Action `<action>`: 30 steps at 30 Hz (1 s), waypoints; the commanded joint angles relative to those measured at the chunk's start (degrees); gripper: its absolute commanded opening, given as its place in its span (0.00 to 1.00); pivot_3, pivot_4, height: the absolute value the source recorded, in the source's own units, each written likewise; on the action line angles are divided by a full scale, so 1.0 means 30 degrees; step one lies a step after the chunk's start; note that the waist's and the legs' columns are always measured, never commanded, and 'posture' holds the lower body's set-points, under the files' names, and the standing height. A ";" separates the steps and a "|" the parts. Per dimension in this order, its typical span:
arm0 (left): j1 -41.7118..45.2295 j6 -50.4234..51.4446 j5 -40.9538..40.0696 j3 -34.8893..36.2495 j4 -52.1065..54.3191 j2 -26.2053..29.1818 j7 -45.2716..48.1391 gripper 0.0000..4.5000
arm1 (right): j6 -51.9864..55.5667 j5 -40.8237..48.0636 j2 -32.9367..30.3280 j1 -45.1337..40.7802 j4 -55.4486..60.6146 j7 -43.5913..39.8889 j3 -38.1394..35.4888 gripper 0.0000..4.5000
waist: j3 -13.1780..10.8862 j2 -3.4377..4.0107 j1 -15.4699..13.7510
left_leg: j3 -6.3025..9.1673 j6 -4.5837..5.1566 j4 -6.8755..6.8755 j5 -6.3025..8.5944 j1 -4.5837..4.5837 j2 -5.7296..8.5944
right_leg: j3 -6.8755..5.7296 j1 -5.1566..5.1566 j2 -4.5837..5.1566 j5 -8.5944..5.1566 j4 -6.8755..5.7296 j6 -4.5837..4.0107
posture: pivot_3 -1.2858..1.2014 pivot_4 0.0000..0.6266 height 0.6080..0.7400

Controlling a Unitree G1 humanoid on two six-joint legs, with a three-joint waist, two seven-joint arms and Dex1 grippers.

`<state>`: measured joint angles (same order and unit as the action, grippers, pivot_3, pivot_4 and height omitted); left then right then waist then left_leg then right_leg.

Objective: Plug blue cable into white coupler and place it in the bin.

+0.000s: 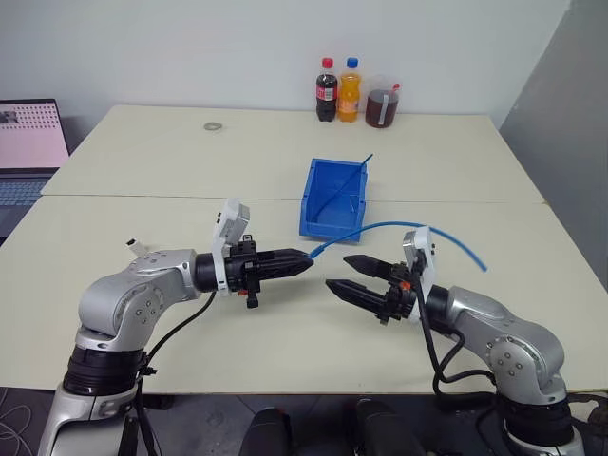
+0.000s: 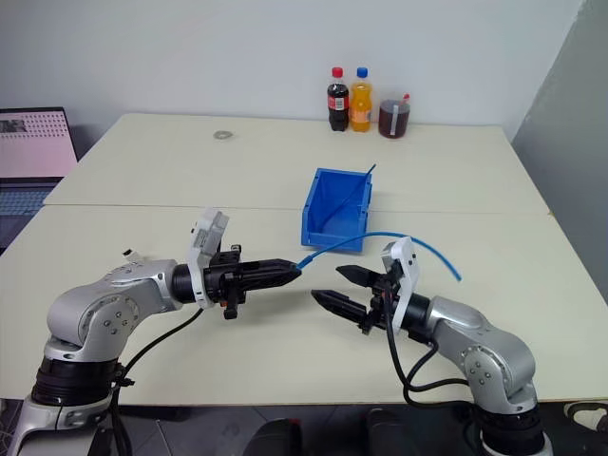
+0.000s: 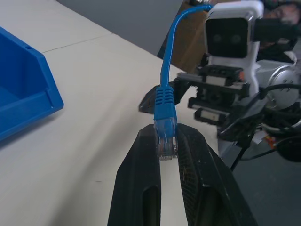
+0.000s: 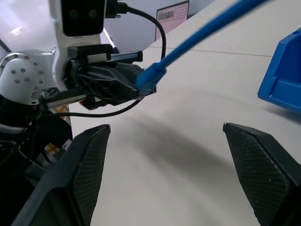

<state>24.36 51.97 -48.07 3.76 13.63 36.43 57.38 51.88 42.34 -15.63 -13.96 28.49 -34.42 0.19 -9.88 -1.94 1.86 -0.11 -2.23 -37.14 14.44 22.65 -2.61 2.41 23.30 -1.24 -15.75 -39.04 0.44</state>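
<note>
Two grippers, mine: both raised above the table, tips facing each other across a gap at lower centre of the head view.
Left gripper (image 1: 306, 264): clamped tight on the plug end of the blue cable (image 1: 418, 229); in the left wrist view the clear plug (image 3: 165, 141) sits pinched between my two black fingers, its blue boot standing out past them.
Right gripper (image 1: 351, 275): jaws spread wide, nothing between them; aimed toward the left gripper's tip.
Blue cable, one: runs from my left grip up and rightward in an arc, passes behind the white housing of my right wrist, and its far end trails off to the right of centre.
White coupler: I cannot find it.
Bin (image 1: 334, 201), one: blue, open-topped, centre of frame, just beyond both grippers; a thin rod leans out of it.
Table (image 1: 142, 161), one: pale, two panels joined across the middle.
Bottles (image 1: 338, 92), two: dark cola and orange, top centre against the wall.
Jug (image 1: 383, 104), one: dark liquid, beside the bottles.
Laptop (image 1: 28, 142), one: far left edge.
Small round object (image 1: 213, 125), one: upper left of centre on the table.
Task done, by my judgement: cable picked up by its plug.
Task left: mating plug to coupler, then dropping the pair in the bin.
</note>
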 commanded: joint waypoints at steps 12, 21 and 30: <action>0.0573 0.1062 -0.2042 0.0615 0.1375 -0.0154 -0.1170 0.05 | 0.0791 0.4597 0.0869 -0.1724 -0.0400 0.1309 -0.1154 0.91 | -0.0002 0.0003 0.0003 | 0.0011 0.0001 0.0003 0.0000 0.0006 -0.0002 | 0.0004 0.0010 0.0021 0.0000 -0.0003 -0.0001 | 0.52 0.24 1.00; 0.0280 0.0794 -0.1955 0.0438 0.1553 0.0340 -0.0551 0.05 | 0.0899 0.5031 -0.0129 -0.2441 -0.1306 0.0688 -0.0921 0.81 | -0.0003 0.0004 -0.0002 | 0.0001 0.0001 0.0005 0.0000 0.0010 0.0005 | 0.0007 0.0011 0.0021 0.0000 0.0005 -0.0001 | 0.52 0.24 1.00; 0.0296 0.0521 -0.1735 0.0241 0.1683 0.0553 -0.0096 0.05 | 0.0977 0.5235 -0.0734 -0.2765 -0.1839 0.0032 -0.0675 0.28 | -0.0004 0.0005 0.0002 | 0.0000 0.0001 0.0011 0.0000 0.0010 0.0005 | 0.0001 0.0013 0.0016 -0.0001 0.0006 -0.0002 | 0.52 0.24 1.00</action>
<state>25.09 54.64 -52.85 4.33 16.29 37.33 55.78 54.64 56.68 -17.25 -21.29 22.24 -33.62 -1.52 -9.89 -1.92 1.87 -0.12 -2.23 -37.11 14.44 22.68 -2.59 2.42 23.34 -1.20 -15.75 -39.02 0.44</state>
